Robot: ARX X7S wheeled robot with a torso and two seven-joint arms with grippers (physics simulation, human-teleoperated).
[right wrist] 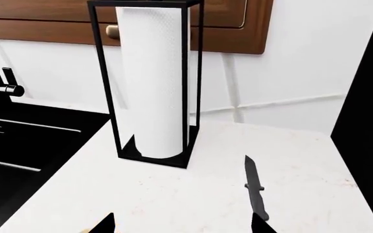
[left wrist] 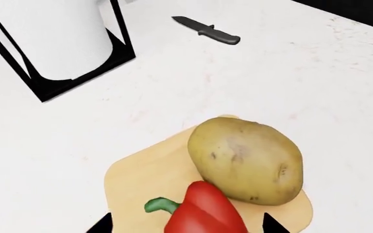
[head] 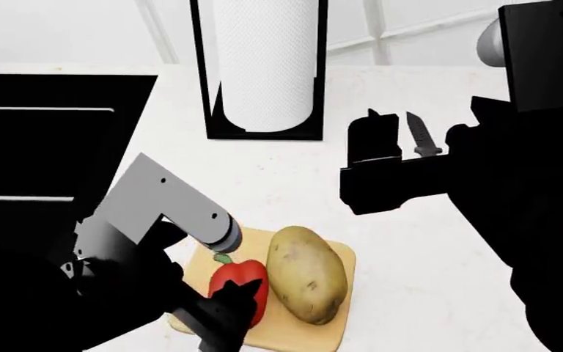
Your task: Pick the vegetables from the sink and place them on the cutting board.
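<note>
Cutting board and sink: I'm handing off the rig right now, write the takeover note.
Left claw: at the red bell pepper on the cutting board; whether it grips or has let go cannot be told.
Right claw: open, empty, above the counter near the knife.
Potato: lying on the board, against the pepper.
Sink: no vegetables in the visible part.
Done: both vegetables on the board.
Left: confirm the pepper is released, then lift the left arm clear.
</note>
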